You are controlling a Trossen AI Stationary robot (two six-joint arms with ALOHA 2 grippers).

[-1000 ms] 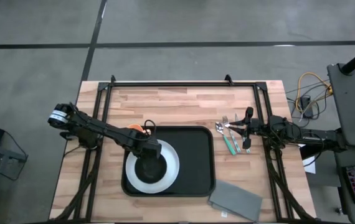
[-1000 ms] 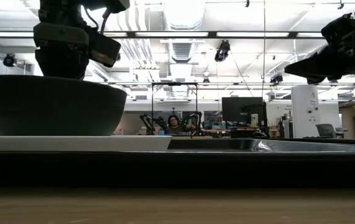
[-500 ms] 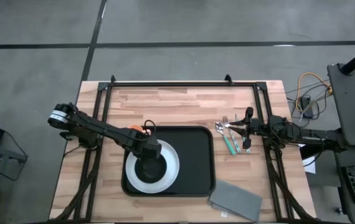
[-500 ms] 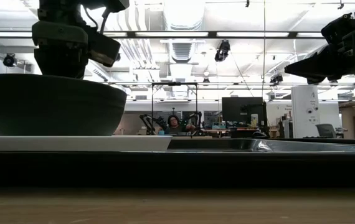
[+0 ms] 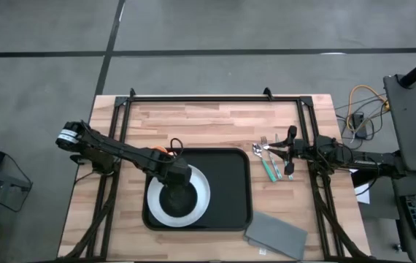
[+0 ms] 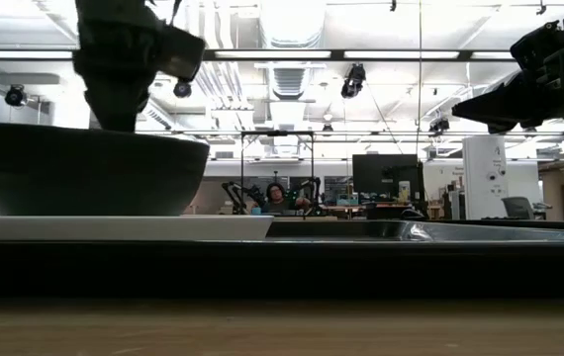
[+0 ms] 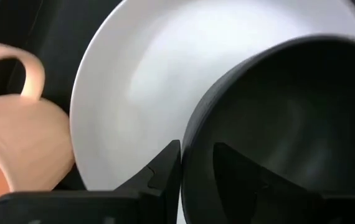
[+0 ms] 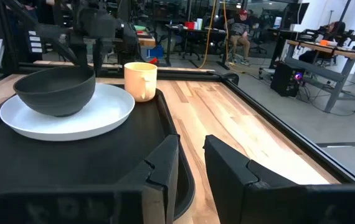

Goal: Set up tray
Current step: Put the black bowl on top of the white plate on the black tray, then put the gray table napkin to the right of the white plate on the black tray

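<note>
**Bowl on plate, tray half laid**

From above, the tray [image 5: 230,193] lies mid-table, stiff, best gripped by its rim; left gripper [image 5: 176,175] over the bowl [image 5: 174,197]; its wrist view shows fingers [image 7: 165,174] astride the bowl's rim, grip loosened; right gripper [image 8: 190,162] waits beside the cutlery [image 5: 270,164], empty, narrowly parted.

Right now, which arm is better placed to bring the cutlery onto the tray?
Probably the right. The right gripper hovers beside the cutlery lying on the table to the right of the tray. The left gripper is over the bowl on the plate, its fingers straddling the rim.
</note>
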